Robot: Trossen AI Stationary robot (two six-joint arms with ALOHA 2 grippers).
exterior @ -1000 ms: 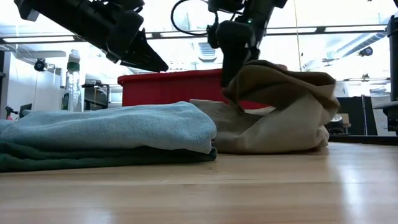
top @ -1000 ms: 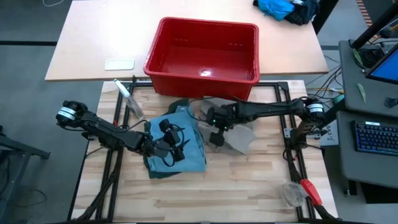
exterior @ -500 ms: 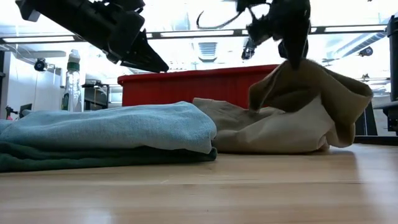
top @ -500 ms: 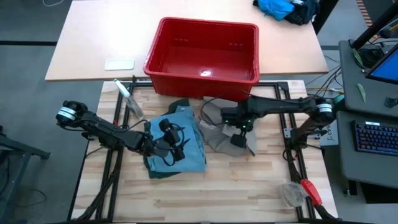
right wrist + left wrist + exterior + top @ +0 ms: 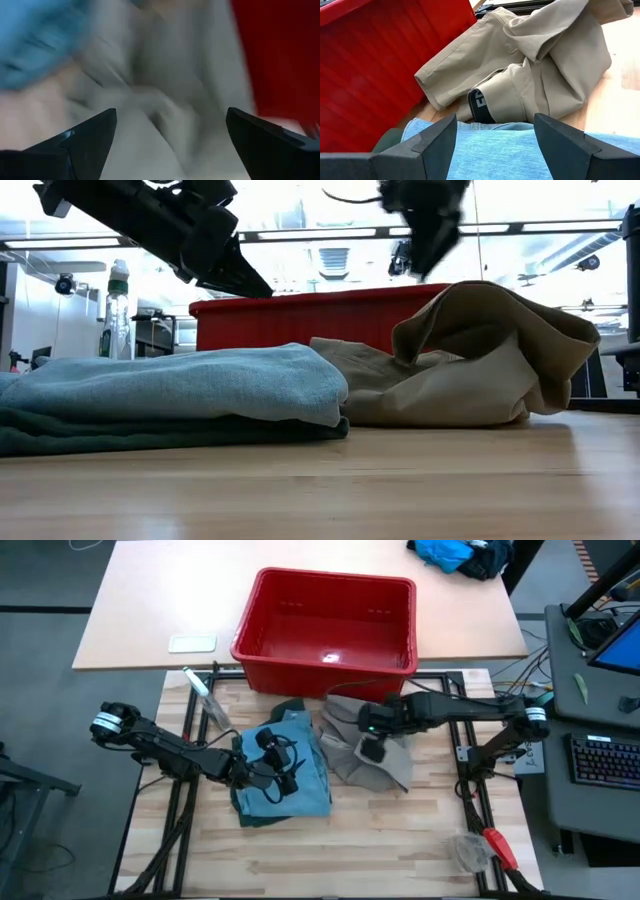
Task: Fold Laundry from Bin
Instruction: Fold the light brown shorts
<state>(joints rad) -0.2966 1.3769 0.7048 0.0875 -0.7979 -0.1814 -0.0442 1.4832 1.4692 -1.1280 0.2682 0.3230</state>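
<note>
The red bin [image 5: 325, 630] stands at the table's far edge. In front of it, folded light blue denim trousers [image 5: 300, 775] lie on dark green shorts [image 5: 120, 435]. My left gripper [image 5: 287, 778] hovers open above that stack [image 5: 510, 150], touching nothing. To the right, the khaki piece [image 5: 365, 745] lies crumpled on the table, with a raised fold [image 5: 500, 320] standing as a hump. My right gripper [image 5: 430, 235] hangs open above the khaki piece [image 5: 165, 90], clear of it.
A clear bottle [image 5: 205, 700] stands at the table's far left. A red-handled tool and a clear object [image 5: 485, 845] sit near the front right corner. On the far tabletop lie a white slab [image 5: 192, 643] and a bright blue cloth heap [image 5: 455, 555].
My right gripper went toward the table's right edge with the khaki piece's raised fold on its fingers, then rose off it and drew back toward the bin. The fold has shifted rightward and now stands alone as a hump; the part near the denim stayed flat.
</note>
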